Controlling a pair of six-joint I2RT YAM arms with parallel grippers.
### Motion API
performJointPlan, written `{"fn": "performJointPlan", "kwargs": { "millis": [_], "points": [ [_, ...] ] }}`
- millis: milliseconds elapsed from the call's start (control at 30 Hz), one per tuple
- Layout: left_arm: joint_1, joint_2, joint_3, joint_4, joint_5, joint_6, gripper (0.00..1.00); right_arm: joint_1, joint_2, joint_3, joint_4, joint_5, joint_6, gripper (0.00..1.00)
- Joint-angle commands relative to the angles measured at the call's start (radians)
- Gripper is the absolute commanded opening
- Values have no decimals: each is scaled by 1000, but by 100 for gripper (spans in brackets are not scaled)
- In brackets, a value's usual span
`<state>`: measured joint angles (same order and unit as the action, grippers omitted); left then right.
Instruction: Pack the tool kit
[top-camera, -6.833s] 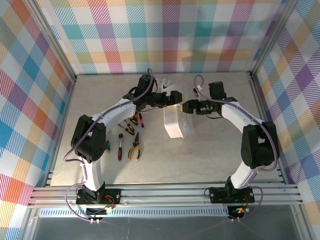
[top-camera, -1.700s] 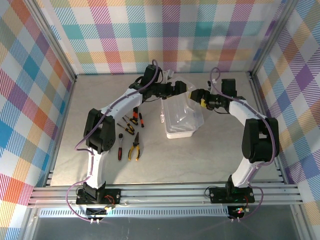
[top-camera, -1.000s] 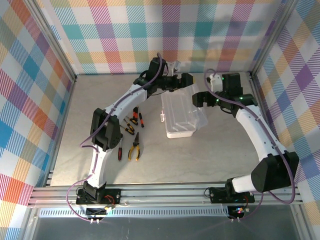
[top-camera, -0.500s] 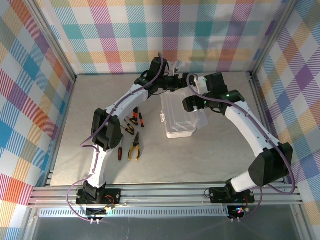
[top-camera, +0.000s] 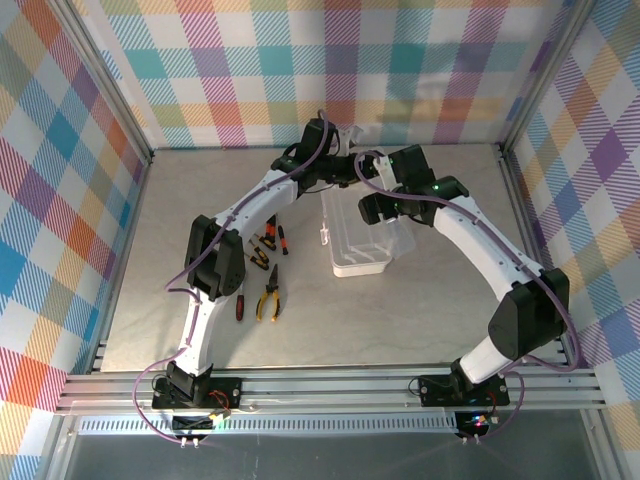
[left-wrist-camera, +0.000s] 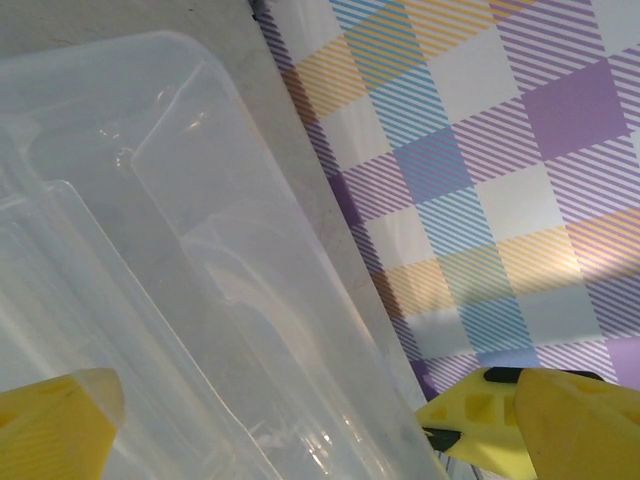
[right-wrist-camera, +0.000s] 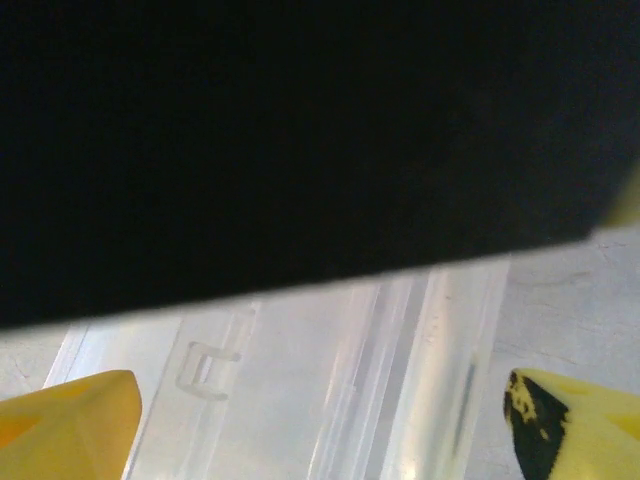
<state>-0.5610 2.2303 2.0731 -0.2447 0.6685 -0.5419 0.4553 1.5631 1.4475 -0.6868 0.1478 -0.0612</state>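
Tools (top-camera: 267, 298) unmoved on the table (top-camera: 430, 300), left of the open case (top-camera: 355, 262). Left gripper (left-wrist-camera: 270, 400) still at the case's far end, fingers wide apart, gripping nothing. Right gripper (right-wrist-camera: 322, 385) is still over the case, fingers wide apart, empty.

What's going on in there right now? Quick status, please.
Left gripper open at the lid. Right gripper open over the case. Tools lie on the table left of it, unpacked. Nothing between tools and case.
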Motion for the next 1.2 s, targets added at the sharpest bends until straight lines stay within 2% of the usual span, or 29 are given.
{"fn": "performJointPlan", "kwargs": {
  "millis": [0,133,400,533,633,767,900,1167],
  "points": [
    [-9,-32,36,-18,16,35,100,8,25,14,-54,42,-6,87],
    [9,-52,25,-24,4,51,100,8,16,9,-52,34,-1,80],
    [107,-153,16,-235,-98,208,100,8,12,13,-54,30,6,74],
    [168,-260,-99,-276,-178,252,100,7,18,25,-59,33,18,73],
    [191,-349,-247,-304,-262,263,100,8,25,34,-69,35,25,73],
    [193,-411,-462,-317,-309,249,100,8,21,35,-72,39,28,73],
    [185,-402,-582,-302,-338,229,100,8,38,48,-73,32,33,72],
    [137,-312,-560,-287,-333,224,100,8,50,58,-71,4,40,72]
  ]
}}
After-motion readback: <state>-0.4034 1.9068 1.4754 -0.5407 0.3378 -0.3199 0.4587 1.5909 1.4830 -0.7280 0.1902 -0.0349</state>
